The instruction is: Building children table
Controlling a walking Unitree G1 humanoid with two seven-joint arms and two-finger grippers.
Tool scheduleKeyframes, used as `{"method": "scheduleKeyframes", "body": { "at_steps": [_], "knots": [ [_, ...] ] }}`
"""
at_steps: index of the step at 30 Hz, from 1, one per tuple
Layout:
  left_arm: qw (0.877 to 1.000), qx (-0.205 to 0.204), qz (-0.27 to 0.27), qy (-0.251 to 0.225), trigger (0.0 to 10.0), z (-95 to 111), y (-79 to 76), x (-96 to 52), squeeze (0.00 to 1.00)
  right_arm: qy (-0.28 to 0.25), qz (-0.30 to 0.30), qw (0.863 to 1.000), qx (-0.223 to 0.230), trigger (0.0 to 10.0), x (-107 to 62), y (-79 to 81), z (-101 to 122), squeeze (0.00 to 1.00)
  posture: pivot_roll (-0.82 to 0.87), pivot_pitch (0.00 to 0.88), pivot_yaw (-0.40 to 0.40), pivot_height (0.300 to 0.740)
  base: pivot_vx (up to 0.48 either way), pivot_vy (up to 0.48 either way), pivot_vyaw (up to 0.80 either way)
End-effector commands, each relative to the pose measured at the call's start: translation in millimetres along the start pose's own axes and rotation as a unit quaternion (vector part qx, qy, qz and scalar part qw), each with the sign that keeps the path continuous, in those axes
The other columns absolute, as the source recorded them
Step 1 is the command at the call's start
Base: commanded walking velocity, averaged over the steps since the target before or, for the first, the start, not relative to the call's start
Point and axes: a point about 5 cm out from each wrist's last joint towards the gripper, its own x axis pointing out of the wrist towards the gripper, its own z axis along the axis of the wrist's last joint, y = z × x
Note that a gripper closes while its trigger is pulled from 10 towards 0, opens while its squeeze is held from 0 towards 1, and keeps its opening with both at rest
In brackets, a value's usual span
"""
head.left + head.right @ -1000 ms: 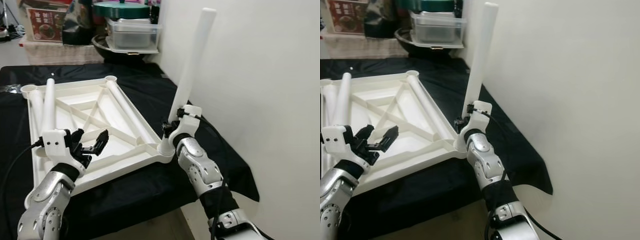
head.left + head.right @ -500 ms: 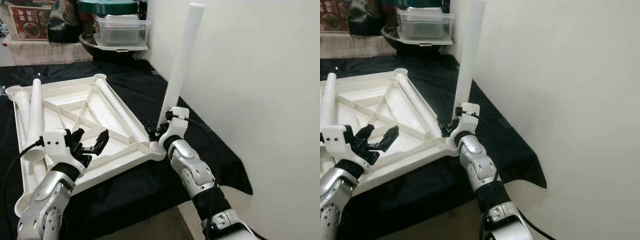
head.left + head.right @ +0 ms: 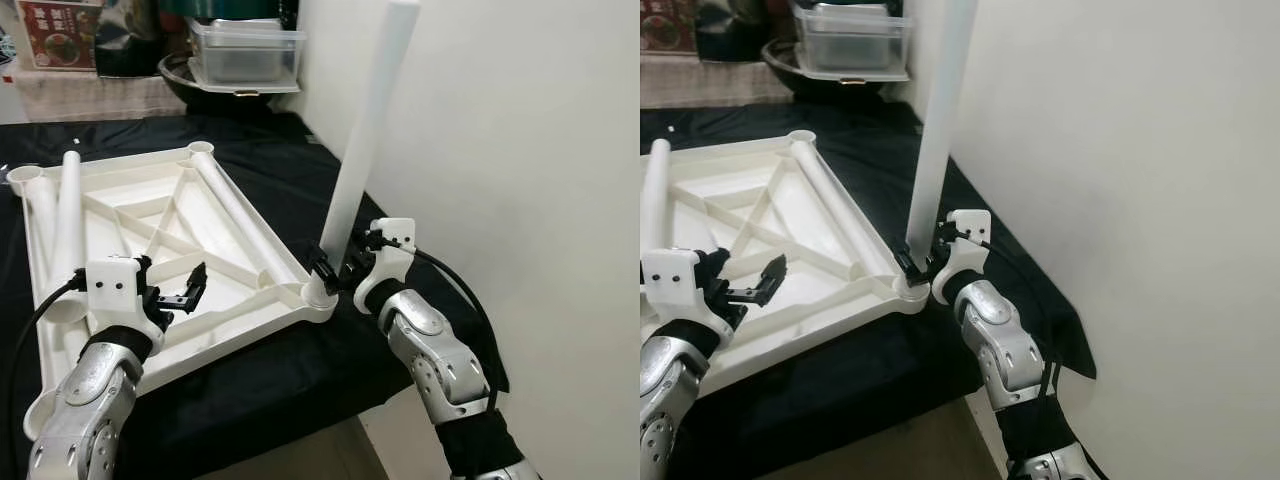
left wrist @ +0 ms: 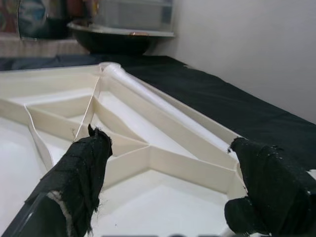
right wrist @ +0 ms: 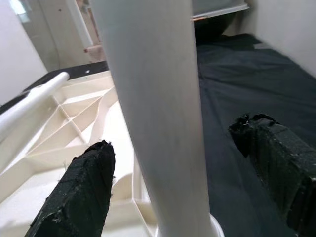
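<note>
The white table top (image 3: 240,305) lies upside down on the black cloth. One white leg (image 3: 365,140) stands nearly upright in its near right corner socket (image 3: 318,295). My right gripper (image 3: 335,272) is open around the base of that leg, one finger on each side with small gaps, as the right wrist view shows around the leg (image 5: 158,123). My left gripper (image 3: 185,293) hovers open and empty just above the near left part of the table top (image 4: 163,217). Two loose legs (image 3: 65,225) lie along its left side and another leg (image 3: 235,210) along its right rib.
A white wall (image 3: 520,150) runs close along the right of the cloth-covered table (image 3: 300,370). At the back stand a clear plastic box (image 3: 245,55) on a dark bowl (image 3: 230,95) and a red-printed carton (image 3: 55,35). The table's near edge is just below the table top.
My right gripper has let go of the upright leg and opened; its wrist has swung to the right of the leg. The leg stays in the socket. The camera has shifted.
</note>
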Motion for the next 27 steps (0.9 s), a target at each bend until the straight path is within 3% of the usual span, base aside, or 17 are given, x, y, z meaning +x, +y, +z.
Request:
{"method": "scheduleKeyframes", "body": {
  "at_steps": [1,3,5,7,9,12,16,21,22,27],
  "knots": [
    [1.000,0.009,0.014,0.000,10.0,5.0,-7.2,-5.9,0.00,0.010,0.015,1.000,-0.001,10.0,-11.1,-4.2,1.0,0.00,0.12,0.000,-0.116,0.714,0.000,0.000,0.00],
    [1.000,0.006,0.019,-0.001,10.0,6.5,-8.7,-7.8,0.00,0.016,0.026,1.000,-0.004,10.0,-13.9,-4.0,0.1,0.00,0.12,0.000,-0.114,0.714,0.000,0.000,0.00],
    [0.999,0.014,0.035,-0.001,10.0,7.1,-11.5,-13.0,0.00,0.062,0.009,0.996,-0.071,10.0,-15.1,-7.1,-8.6,0.00,0.13,0.000,-0.113,0.714,0.000,0.000,0.00],
    [0.999,0.021,0.045,0.004,10.0,5.2,-12.3,-16.0,0.00,0.057,0.009,0.996,-0.074,10.0,-16.5,-8.9,-10.4,0.00,0.13,0.000,-0.112,0.714,0.000,0.000,0.00],
    [0.998,0.025,0.051,0.008,10.0,3.9,-12.8,-18.1,0.00,0.051,0.010,0.996,-0.071,10.0,-17.8,-10.0,-11.2,0.00,0.13,0.000,-0.112,0.714,0.000,0.000,0.00],
    [0.997,0.033,0.072,0.023,10.0,-1.8,-10.9,-24.3,0.00,0.042,0.014,0.999,-0.023,10.0,-25.0,-11.9,-12.1,0.00,0.14,0.000,-0.111,0.714,0.000,0.000,0.00],
    [0.994,0.037,0.092,0.035,10.0,-4.9,-6.3,-29.4,0.00,0.043,0.031,0.999,0.001,10.0,-29.2,-6.9,-11.4,0.00,0.14,0.000,-0.109,0.714,0.000,0.000,0.00],
    [0.994,0.035,0.098,0.038,10.0,-4.3,-4.5,-31.3,0.00,0.043,0.042,0.998,0.008,10.0,-30.9,-3.3,-10.3,0.00,0.14,0.000,-0.109,0.714,0.000,0.000,0.00],
    [0.994,0.029,0.097,0.046,10.0,-4.1,-3.0,-31.8,0.00,0.038,0.065,0.997,0.014,10.0,-33.3,3.6,-9.0,0.00,0.14,0.000,-0.103,0.714,0.000,0.480,0.00],
    [0.994,0.031,0.091,0.054,10.0,-5.4,-4.7,-30.9,0.00,0.033,0.082,0.996,0.016,10.0,-33.8,8.0,-7.3,0.00,0.14,0.000,-0.103,0.714,0.000,0.480,0.00]
  ]
}}
